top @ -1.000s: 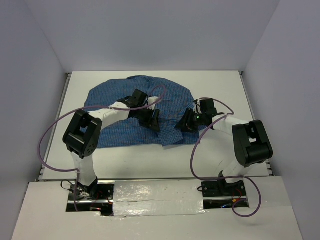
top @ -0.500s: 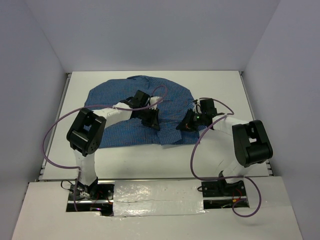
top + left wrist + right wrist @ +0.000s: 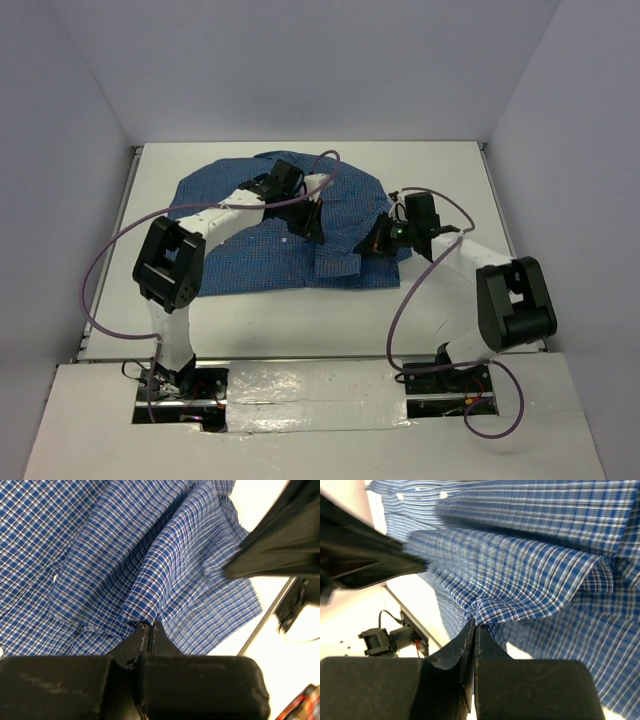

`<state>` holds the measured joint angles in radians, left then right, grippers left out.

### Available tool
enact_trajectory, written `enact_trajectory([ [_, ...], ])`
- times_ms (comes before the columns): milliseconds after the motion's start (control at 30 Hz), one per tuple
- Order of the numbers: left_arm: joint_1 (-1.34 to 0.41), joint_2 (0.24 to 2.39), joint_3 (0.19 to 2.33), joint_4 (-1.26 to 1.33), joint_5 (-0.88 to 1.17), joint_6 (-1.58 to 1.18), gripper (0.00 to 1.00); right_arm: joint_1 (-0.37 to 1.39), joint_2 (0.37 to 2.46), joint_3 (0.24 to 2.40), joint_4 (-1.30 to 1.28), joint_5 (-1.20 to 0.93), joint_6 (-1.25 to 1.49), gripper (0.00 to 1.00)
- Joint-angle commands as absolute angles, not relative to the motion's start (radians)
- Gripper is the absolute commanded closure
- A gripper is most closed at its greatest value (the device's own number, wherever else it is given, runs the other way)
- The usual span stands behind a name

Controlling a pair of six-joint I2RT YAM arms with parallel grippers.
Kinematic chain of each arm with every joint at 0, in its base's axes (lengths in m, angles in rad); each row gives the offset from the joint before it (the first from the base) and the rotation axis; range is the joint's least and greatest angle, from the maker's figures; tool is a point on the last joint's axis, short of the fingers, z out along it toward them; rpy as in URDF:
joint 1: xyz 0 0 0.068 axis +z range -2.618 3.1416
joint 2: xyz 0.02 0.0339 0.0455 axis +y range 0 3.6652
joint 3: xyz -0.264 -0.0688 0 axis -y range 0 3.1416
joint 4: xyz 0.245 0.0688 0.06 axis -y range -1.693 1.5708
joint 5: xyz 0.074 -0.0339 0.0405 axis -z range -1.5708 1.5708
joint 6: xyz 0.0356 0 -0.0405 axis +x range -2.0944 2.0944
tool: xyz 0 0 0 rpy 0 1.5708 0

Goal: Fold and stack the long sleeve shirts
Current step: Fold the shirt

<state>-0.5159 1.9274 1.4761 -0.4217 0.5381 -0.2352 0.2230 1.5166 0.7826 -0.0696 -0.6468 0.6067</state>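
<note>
A blue finely checked long sleeve shirt (image 3: 240,250) lies spread on the white table, its right sleeve lifted and folded over. My left gripper (image 3: 313,222) is shut on a pinch of the shirt's cloth (image 3: 145,600) near the shirt's middle. My right gripper (image 3: 376,244) is shut on another pinch of the shirt (image 3: 530,587) at its right side. Both pinches are raised off the table, and the fabric hangs in folds from the jaws. The other arm shows as a dark shape (image 3: 280,545) at the right of the left wrist view.
The white table (image 3: 440,300) is walled by grey panels at the back and sides. Purple cables (image 3: 100,270) loop from both arms over the table's sides. The arm bases stand at the near edge.
Both grippers have closed on the shirt and moved up, pulling its right sleeve up and inward. The shirt's lower flap now lies shorter.
</note>
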Motion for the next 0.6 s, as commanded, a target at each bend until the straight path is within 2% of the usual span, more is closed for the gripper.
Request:
enact_trajectory([
  [0, -0.515, 1.881, 1.493, -0.557, 0.574, -0.141, 1.0, 0.235, 1.396, 0.782, -0.132, -0.649, 0.578, 1.0],
  [267, -0.515, 1.824, 1.488, -0.552, 0.644, -0.101, 1.0, 0.238, 1.213, 0.75, -0.209, -0.609, 0.545, 1.0],
  [567, -0.511, 1.888, 1.565, -0.474, 0.537, -0.152, 1.0, 0.233, 1.367, 0.836, -0.114, -0.555, 0.535, 1.0],
])
